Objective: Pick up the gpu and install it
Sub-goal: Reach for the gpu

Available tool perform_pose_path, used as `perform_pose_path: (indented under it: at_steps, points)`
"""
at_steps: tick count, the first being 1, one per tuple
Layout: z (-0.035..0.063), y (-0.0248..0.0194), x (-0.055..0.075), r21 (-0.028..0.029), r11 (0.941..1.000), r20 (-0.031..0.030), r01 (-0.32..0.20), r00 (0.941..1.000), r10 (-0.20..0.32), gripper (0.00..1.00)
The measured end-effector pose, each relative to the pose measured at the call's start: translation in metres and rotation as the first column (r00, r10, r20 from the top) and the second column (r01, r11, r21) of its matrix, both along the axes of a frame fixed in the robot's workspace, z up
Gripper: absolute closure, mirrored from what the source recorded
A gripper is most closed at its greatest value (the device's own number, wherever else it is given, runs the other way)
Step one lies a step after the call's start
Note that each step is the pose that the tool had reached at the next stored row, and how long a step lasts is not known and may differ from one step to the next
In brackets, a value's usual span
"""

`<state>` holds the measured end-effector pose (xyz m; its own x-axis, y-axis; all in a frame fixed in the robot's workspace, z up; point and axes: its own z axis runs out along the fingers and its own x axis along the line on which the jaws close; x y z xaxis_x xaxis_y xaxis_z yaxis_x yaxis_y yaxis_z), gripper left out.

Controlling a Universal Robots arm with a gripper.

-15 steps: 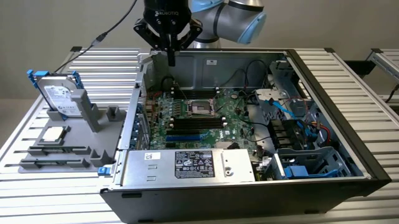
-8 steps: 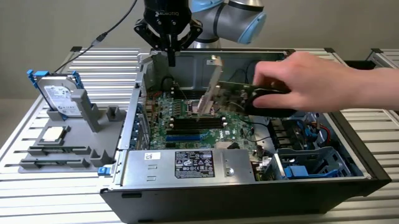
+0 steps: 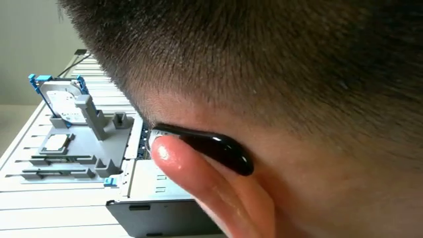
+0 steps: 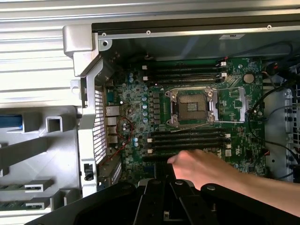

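My gripper (image 4: 164,206) is a black body hanging shut over the open computer case (image 4: 84,47), above the green motherboard (image 4: 187,93). Nothing sits between its jaws. A person's hand (image 4: 197,164) reaches into the case and rests on the board beside the black memory slots (image 4: 187,140), right in front of the gripper. The gpu is hidden from view. The CPU socket (image 4: 192,105) in the middle of the board stands bare.
A person's head (image 3: 264,49) blocks most of the exterior view. At the exterior view's left, a grey fixture (image 3: 109,144) holds a blue-framed hard drive (image 3: 63,96) and a small silver CPU chip (image 3: 57,142). Cables (image 4: 276,117) run along one side of the case.
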<state>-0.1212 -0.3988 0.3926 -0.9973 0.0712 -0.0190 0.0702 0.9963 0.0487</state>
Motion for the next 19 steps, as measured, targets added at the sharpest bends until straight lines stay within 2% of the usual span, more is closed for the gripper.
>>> perform_pose_path:
  at_steps: [19]
  points:
    - [0.0, 0.0, 0.0, 0.0, 1.0, 0.0, 0.0, 1.0, 0.0, 0.89]
